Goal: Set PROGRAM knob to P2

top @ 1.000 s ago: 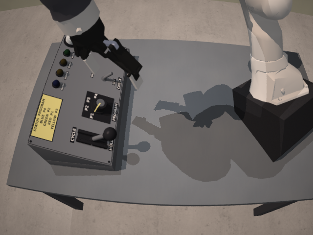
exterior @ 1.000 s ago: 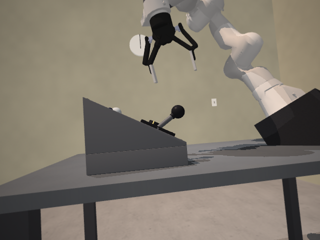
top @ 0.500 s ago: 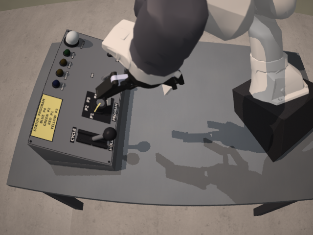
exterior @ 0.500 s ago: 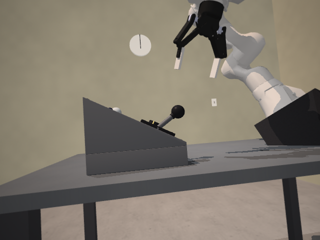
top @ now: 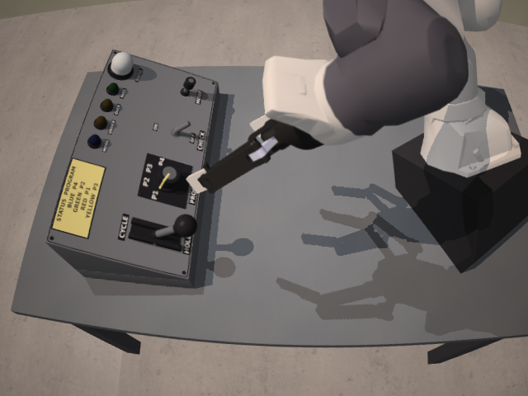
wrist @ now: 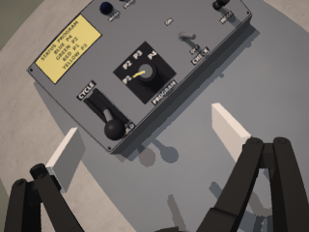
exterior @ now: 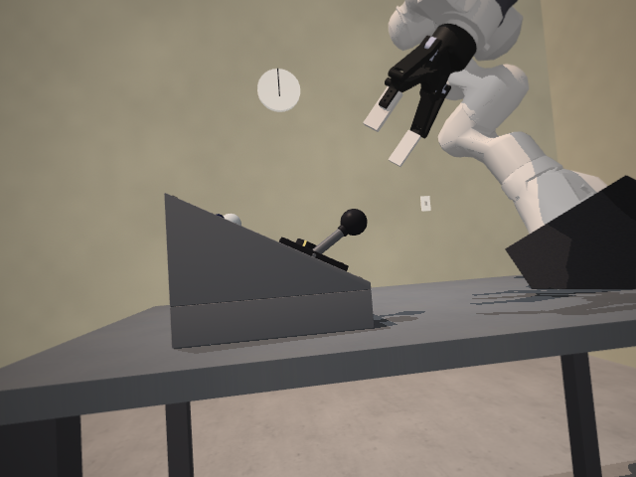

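Note:
The grey sloped console (top: 136, 170) stands on the left of the table. Its black PROGRAM knob (top: 169, 179) sits on a black plate marked P1 to P4, and its yellow pointer line aims at P1. The knob also shows in the wrist view (wrist: 143, 76). My gripper (exterior: 389, 139) is open and empty. It hangs high above the table, off the console's low right edge, tilted toward the panel. In the wrist view my gripper (wrist: 145, 128) has its white pads wide apart, with the panel beyond them. From above, one finger pad (top: 195, 181) overlaps the knob plate's right edge.
A CYCLE/HOLD lever with a black ball (top: 185, 224) sticks up just below the knob. A CHECK toggle (top: 181, 128), a small black knob (top: 189, 82), a white dome (top: 121, 63), several lamps (top: 103, 112) and a yellow legend (top: 78, 197) share the panel. The black robot base (top: 460, 191) stands at the right.

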Robot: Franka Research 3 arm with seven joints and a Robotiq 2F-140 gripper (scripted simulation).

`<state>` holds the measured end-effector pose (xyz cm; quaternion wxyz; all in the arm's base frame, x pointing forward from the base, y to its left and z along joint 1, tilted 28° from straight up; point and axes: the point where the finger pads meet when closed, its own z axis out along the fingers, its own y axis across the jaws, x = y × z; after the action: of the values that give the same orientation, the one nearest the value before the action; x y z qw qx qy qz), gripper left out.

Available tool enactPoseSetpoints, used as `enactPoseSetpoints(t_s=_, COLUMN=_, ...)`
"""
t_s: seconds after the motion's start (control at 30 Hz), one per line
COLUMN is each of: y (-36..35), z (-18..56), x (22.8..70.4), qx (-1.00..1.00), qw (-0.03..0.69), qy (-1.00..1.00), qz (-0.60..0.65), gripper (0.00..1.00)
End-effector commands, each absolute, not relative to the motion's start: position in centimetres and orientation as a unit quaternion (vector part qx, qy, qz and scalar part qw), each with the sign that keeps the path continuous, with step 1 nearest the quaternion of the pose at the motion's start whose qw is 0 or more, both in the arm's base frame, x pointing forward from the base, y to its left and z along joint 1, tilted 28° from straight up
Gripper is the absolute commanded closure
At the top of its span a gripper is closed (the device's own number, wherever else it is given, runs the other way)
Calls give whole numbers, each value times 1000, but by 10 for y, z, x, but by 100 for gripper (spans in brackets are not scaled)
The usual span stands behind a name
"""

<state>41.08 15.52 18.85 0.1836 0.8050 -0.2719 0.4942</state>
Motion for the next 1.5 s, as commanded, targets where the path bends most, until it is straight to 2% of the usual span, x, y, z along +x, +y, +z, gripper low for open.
enactPoseSetpoints(t_s=0.0, y=165, z=189, x=416, qx=838, qw=201, qy=-138, qz=488, gripper=0)
enactPoseSetpoints(t_s=0.4, y=165, z=189, x=416, qx=858, qw=218, qy=54, qz=462, gripper=0)
enactPoseSetpoints(t_s=1.47, y=165, z=189, x=416, qx=858, qw=218, qy=54, qz=462, gripper=0)
